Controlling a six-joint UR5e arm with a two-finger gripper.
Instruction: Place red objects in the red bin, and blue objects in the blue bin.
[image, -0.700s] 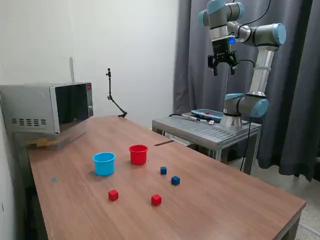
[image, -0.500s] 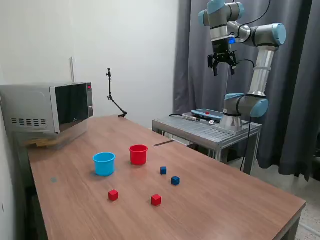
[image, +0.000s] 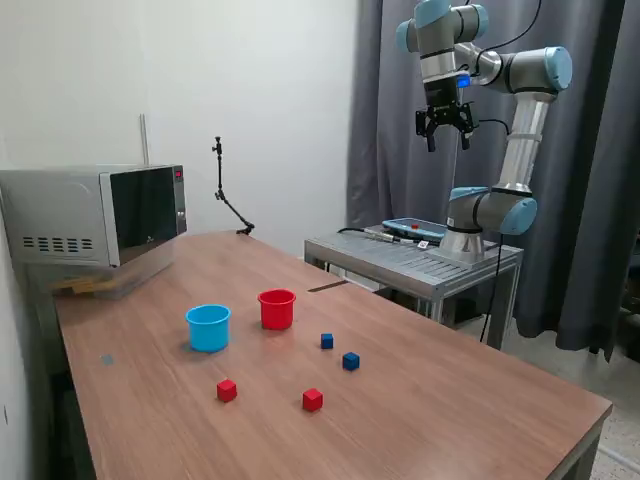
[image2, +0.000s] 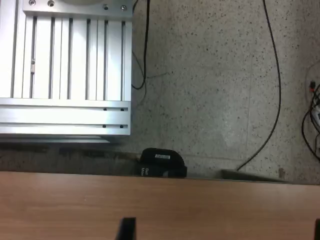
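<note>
Nothing sorted yet. All four cubes lie loose on the table (image: 480, 400), both cups look empty from this angle, though their insides are only partly seen.

Gripper (image: 446, 133): high above the table's edge, beside the arm's metal stand (image: 400, 262), well apart from the table and everything on it. Fingers spread, nothing between them. In the wrist view only two dark finger tips (image2: 128, 229) show at the frame's edge, set wide apart; that view takes in the table's edge, the stand and bare floor (image2: 210, 80) with cables, no cubes.

Layout, exterior view:
- Blue cup (image: 208, 327) and red cup (image: 277, 309) stand upright, near each other but apart, blue one to the view's left.
- Two blue cubes: one (image: 327, 341) just to the view's right of the red cup, the other (image: 350, 361) near it, a little closer to the camera.
- Two red cubes: one (image: 227, 390) in front of the blue cup, the other (image: 313, 400) to its right, in front of the blue cubes.
- Microwave (image: 95, 215) at the table's far left corner, out of the way.

Judgement: task at its start. Left: four picks and four drops, reds to red cup, blues to blue cup. The arm must first come down and across to reach any cube.
</note>
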